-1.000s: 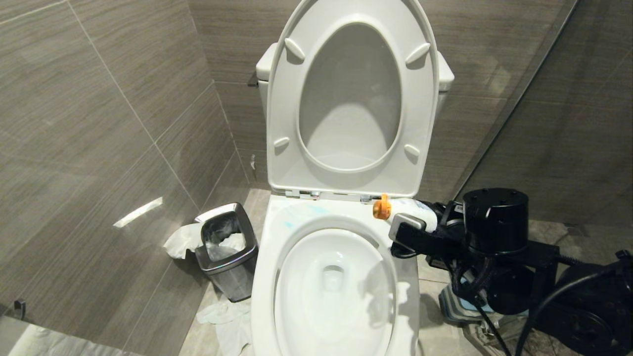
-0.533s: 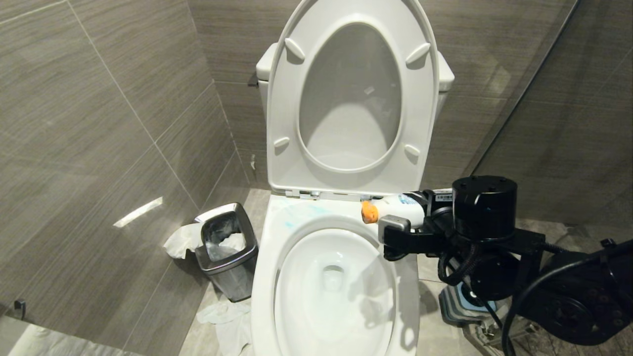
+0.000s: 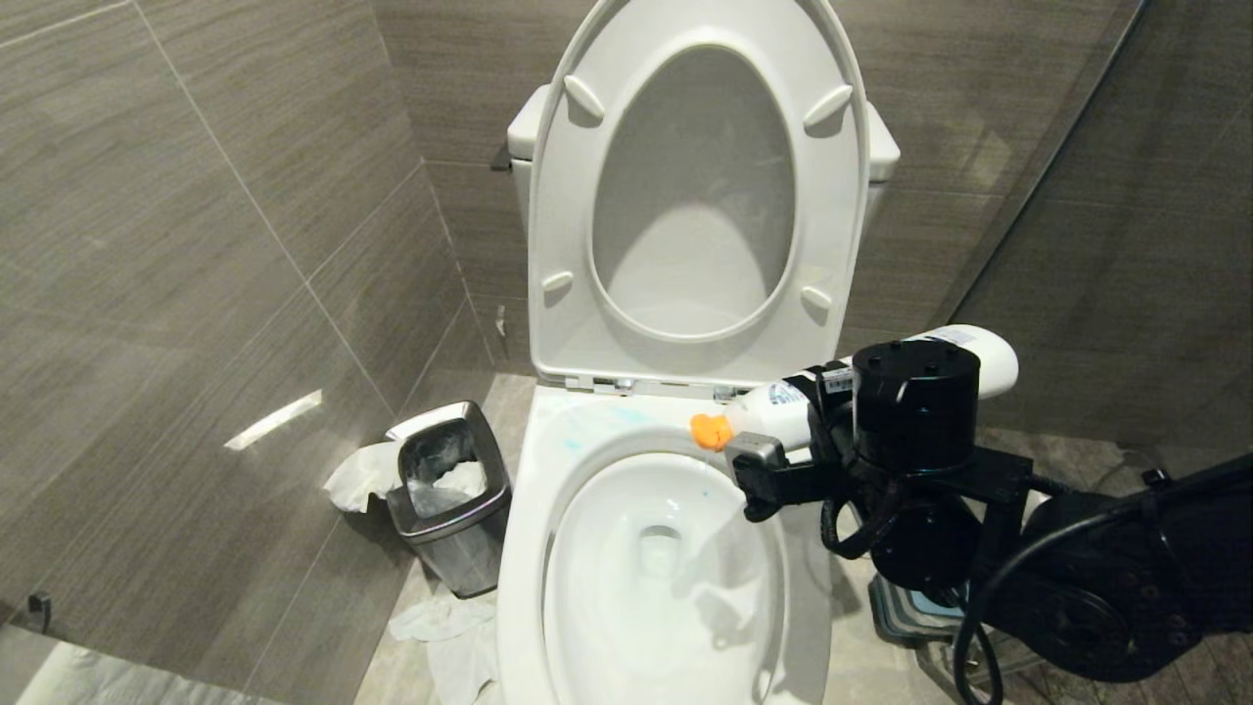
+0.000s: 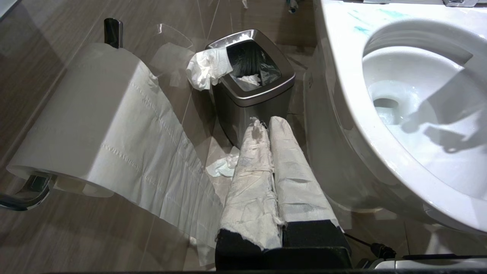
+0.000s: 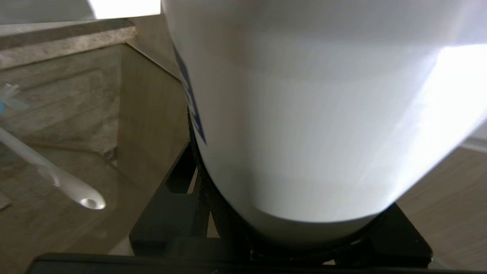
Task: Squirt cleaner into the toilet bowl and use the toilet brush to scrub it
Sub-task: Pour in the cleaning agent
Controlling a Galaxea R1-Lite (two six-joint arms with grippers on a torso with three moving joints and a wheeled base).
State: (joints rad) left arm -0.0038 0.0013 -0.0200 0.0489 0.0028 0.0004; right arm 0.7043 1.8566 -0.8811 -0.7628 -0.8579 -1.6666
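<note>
head view, right gripper [image 3: 783,431] jaws clamped around white cleaner bottle [image 3: 783,409], orange nozzle [image 3: 707,432] tilted over toilet bowl [image 3: 548,548] far right rim, left gripper [image 4: 266,125] jaws shut near toilet paper roll

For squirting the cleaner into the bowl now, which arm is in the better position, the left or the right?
Right. The right tool grips the cleaner bottle, tilted, its orange nozzle over the toilet bowl rim. The left tool is shut, empty, beside the toilet paper roll.
</note>
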